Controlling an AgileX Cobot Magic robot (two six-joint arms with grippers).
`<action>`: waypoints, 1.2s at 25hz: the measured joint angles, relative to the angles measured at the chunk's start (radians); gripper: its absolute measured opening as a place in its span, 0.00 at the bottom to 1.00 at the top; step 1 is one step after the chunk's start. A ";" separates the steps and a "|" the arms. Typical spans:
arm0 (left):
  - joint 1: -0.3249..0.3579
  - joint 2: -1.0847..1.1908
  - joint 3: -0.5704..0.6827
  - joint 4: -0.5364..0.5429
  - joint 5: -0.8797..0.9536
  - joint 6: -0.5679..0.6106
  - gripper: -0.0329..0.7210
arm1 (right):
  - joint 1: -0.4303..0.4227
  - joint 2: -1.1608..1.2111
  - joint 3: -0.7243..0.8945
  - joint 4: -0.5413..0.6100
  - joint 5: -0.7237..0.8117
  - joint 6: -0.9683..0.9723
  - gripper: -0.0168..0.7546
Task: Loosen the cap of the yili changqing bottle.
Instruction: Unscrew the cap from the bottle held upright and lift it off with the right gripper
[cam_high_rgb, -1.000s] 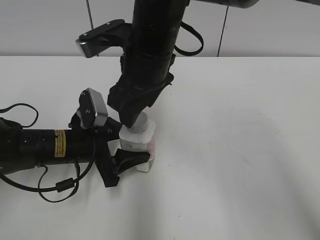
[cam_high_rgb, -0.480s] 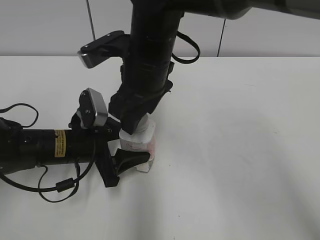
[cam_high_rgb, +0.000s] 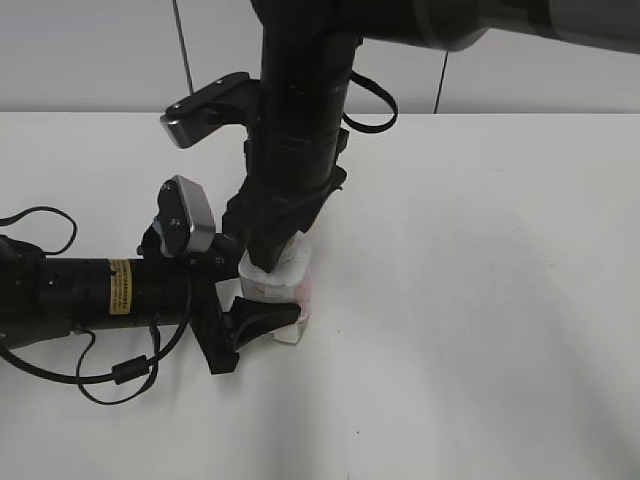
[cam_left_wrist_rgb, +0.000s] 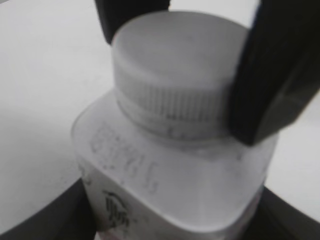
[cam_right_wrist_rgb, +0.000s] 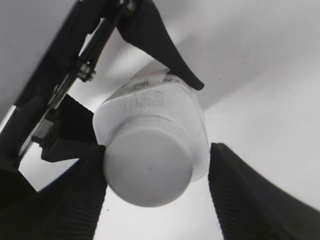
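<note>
The yili changqing bottle (cam_high_rgb: 292, 292) stands upright on the white table (cam_high_rgb: 480, 300), small and white with pink print low on its side. My left gripper (cam_high_rgb: 258, 302) reaches in from the left and is shut on the bottle's body, with dark fingers flanking it low in the left wrist view. The white ribbed cap (cam_left_wrist_rgb: 175, 55) sits on the neck. My right gripper (cam_right_wrist_rgb: 156, 165) has come down from above and straddles the cap (cam_right_wrist_rgb: 148, 167). It is open: its left finger (cam_right_wrist_rgb: 75, 195) touches the cap's rim, and the right finger (cam_right_wrist_rgb: 245, 190) stands a little off it.
The left arm (cam_high_rgb: 90, 290) lies along the table at the left with a looping black cable (cam_high_rgb: 120, 375). The right arm (cam_high_rgb: 300, 120) hangs steeply over the bottle. A grey wall (cam_high_rgb: 520, 60) bounds the table at the back.
The right gripper has sunk lower over the cap and its fingers have drawn slightly closer. The left gripper and the bottle have stayed where they were.
</note>
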 joint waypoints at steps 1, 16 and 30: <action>0.000 0.000 0.000 0.000 0.000 0.000 0.65 | 0.000 0.000 -0.001 -0.001 0.000 0.000 0.67; 0.000 0.000 0.000 -0.004 -0.001 0.000 0.65 | 0.001 0.000 -0.005 0.004 0.002 -0.370 0.53; 0.000 0.000 0.000 0.000 -0.001 0.004 0.65 | 0.001 0.000 -0.005 0.006 0.002 -0.674 0.53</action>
